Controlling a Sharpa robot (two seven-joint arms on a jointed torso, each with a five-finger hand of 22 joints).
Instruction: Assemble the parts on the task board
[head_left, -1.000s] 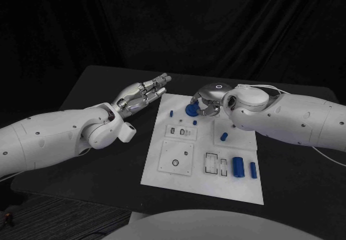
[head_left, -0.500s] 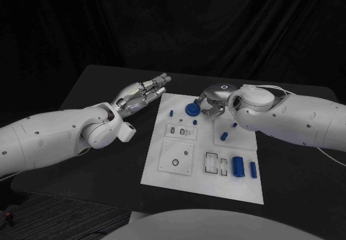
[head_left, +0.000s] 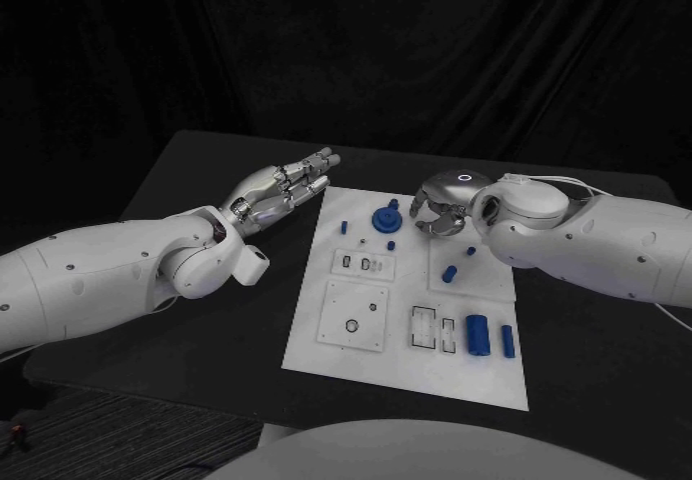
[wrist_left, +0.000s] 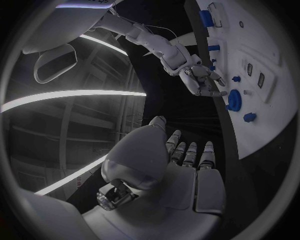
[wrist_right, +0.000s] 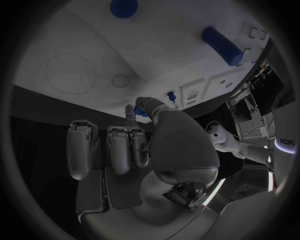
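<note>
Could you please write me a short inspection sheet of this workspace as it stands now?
Surface: black table, bare around the board.
Job's things: white task board; blue round part at its far end, small blue parts mid-board, blue cylinder near edge.
Clutter: nothing seen.
Hands: left hand flat, fingers straight, beside the board; right hand over the far end, fingers curled, grasp unclear.
Cables: thin white cable on right arm.
Surroundings: dark backdrop.

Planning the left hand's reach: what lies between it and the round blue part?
Only bare white task board between left hand and round blue part, head view.
</note>
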